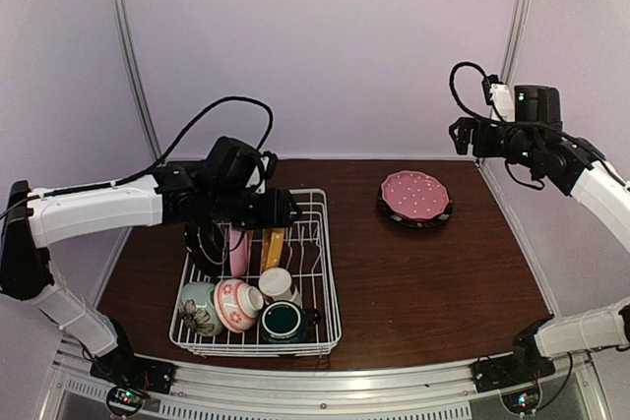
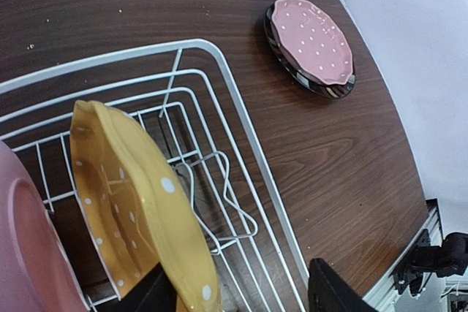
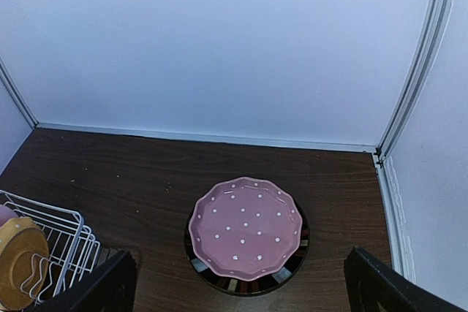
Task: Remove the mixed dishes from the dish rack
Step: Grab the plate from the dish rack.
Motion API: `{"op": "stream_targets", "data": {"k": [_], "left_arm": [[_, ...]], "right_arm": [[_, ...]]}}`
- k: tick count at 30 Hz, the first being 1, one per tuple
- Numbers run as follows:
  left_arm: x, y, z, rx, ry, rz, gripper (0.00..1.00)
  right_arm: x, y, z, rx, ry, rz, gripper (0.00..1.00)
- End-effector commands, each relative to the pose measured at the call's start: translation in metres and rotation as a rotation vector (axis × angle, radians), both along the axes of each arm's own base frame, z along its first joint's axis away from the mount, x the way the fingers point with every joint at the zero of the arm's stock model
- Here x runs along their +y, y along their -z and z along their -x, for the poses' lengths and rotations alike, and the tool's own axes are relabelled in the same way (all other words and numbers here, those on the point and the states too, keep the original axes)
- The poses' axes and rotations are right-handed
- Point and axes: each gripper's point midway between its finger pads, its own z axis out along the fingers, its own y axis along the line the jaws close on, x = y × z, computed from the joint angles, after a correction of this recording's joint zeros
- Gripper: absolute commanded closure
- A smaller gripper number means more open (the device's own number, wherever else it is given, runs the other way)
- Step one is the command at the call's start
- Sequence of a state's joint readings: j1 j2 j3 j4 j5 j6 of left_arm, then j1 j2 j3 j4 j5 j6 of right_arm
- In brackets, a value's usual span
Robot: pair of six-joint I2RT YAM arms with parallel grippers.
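**Item:** The yellow plate (image 2: 124, 202) is standing on edge between the tines of the rack (image 2: 241, 122), just beside a pink plate (image 2: 29, 253).

**Handling:** It is looking like glazed ceramic: stiff, fairly heavy, slick and liable to chip. The hold is best taken across the thickness of the upper rim.

**Grippers:** The left gripper (image 2: 238, 275) is hanging over that rim with its jaws standing apart. One finger is close against the plate and the other is well off it, so nothing is gripped. The right gripper (image 3: 240, 275) is hovering empty with its jaws spread wide above a dotted pink plate (image 3: 245, 228), which is lying on a black plate (image 2: 322, 89).

**Room:** Wires and the pink plate are crowding the sides, so straight up is looking like the free path. Bare table (image 2: 329, 180) is lying between the rack and the stack.
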State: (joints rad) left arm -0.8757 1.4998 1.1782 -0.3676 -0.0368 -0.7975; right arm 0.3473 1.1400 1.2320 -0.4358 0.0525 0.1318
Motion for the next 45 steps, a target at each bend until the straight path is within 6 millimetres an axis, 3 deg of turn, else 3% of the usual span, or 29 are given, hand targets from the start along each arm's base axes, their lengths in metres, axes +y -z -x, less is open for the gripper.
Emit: {"op": "stream_targets", "data": {"k": [1, 23, 37, 45], "left_arm": [[-0.007, 0.001, -0.004, 0.028, -0.01, 0.054, 0.42], [-0.003, 0.005, 0.004, 0.075, 0.043, 0.101, 0.8], [0.003, -0.056, 0.002, -0.072, 0.052, 0.241, 0.99], [0.007, -0.094, 0.0, -0.17, 0.074, 0.35, 1.0]], "right_arm": [[0.0, -0.003, 0.0, -0.021, -0.007, 0.004, 0.0], [0.006, 0.01, -0.008, 0.006, -0.018, -0.008, 0.0], [0.02, 0.02, -0.01, 0.05, -0.08, -0.031, 0.0], [0.019, 0.022, -0.009, 0.058, -0.08, -0.029, 0.0]]}}
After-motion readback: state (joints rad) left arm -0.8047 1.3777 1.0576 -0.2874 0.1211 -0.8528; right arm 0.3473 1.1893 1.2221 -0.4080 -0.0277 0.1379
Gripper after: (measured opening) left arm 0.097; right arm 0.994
